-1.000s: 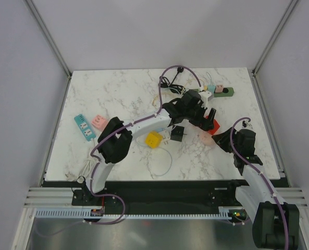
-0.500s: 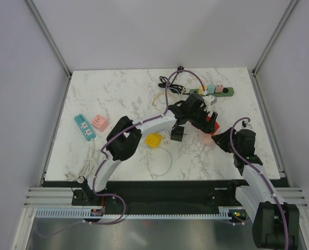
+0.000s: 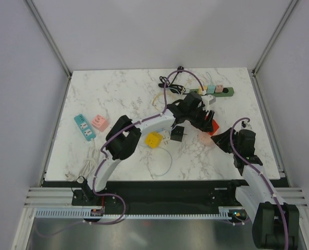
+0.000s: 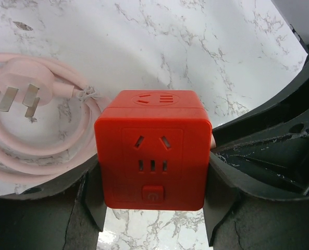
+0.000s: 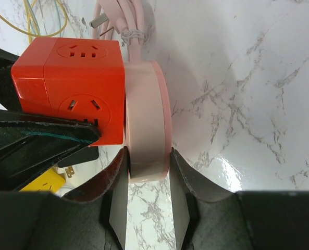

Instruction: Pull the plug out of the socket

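Observation:
A red cube socket [image 3: 212, 125] sits right of the table's middle. A round pink plug [image 3: 205, 138] is seated flat against its side. My left gripper [image 4: 153, 208] is shut on the red cube [image 4: 152, 148], one finger on each side face. My right gripper [image 5: 149, 182] is shut on the edge of the pink plug [image 5: 146, 120], which still touches the red cube [image 5: 71, 88]. The plug's pink cable, coiled, with a three-pin end [image 4: 21, 91], lies on the marble beside the cube.
A yellow cube socket [image 3: 153, 139] and a black adapter [image 3: 177, 134] lie left of the red cube. A green power strip [image 3: 215, 91] with plugs and a black cable bundle [image 3: 170, 83] are at the back. A teal strip [image 3: 84, 127] and a pink cube [image 3: 99, 122] are at the left.
My left arm's elbow has shifted right and its wrist has turned a little over the red cube. The right arm, the cube and the pink plug stay where they were.

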`<state>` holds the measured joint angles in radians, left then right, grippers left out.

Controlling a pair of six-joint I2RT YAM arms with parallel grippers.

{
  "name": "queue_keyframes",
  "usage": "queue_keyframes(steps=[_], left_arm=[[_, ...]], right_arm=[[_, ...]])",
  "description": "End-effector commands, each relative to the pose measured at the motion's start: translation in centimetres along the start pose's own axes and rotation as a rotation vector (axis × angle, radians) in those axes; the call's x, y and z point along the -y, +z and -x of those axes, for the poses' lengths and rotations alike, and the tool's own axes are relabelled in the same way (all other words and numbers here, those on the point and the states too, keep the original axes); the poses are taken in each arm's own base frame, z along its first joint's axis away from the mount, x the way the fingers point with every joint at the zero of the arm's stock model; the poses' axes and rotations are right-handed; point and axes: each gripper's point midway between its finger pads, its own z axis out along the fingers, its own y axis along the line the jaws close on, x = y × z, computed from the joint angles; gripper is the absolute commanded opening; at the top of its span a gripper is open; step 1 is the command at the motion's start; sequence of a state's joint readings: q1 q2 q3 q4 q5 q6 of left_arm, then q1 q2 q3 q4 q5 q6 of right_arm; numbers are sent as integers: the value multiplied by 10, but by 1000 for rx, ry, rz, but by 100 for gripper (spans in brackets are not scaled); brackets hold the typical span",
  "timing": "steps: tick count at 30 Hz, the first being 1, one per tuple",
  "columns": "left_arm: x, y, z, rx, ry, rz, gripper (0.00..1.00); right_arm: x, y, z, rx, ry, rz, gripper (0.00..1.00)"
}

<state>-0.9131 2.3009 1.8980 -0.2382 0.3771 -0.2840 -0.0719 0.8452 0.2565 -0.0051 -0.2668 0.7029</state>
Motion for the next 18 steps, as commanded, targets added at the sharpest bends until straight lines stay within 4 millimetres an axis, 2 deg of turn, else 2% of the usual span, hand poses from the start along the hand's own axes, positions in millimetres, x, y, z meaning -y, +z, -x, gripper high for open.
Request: queue_keyframes(steps=[1,3,4,5,7,9,11,12,13,14,15,17,18], left_arm=[[45,-31,51,130,-27,-153,2],[52,-42,58,162,-62,-202,2],[65,-48,57,148,-134,-283,2],[67,-57,75,235,-125,-344,2],[75,-65,82,252,-202,-419,2],[75,-66,89,266,-201,-413,2],[70,-66,100,303,-125,-325,2],[70,-59,82,227,-124,-255,2],[58,-55,84,244,-28,-136,2],[61,-58,87,240,15,-93,2],[64,-57,80,219,36,-70,2],[72,-60,76,201,20,-130,2],[68,-64,76,198,-11,-170,2]], right_arm=[[25,-1,-20,-61,-25,-91,0],[33,0,-19,-52,-14,-130,0],[38,-1,-22,-62,-4,-156,0],[42,0,-22,-62,5,-184,0],[47,0,-21,-63,14,-211,0],[51,0,-22,-61,26,-239,0],[55,-1,-23,-58,38,-256,0],[56,-2,-22,-52,43,-268,0],[58,-2,-22,-49,47,-275,0],[58,-3,-21,-44,48,-279,0],[58,-3,-20,-40,50,-281,0],[61,-4,-19,-31,52,-296,0],[62,-3,-19,-31,55,-303,0]])
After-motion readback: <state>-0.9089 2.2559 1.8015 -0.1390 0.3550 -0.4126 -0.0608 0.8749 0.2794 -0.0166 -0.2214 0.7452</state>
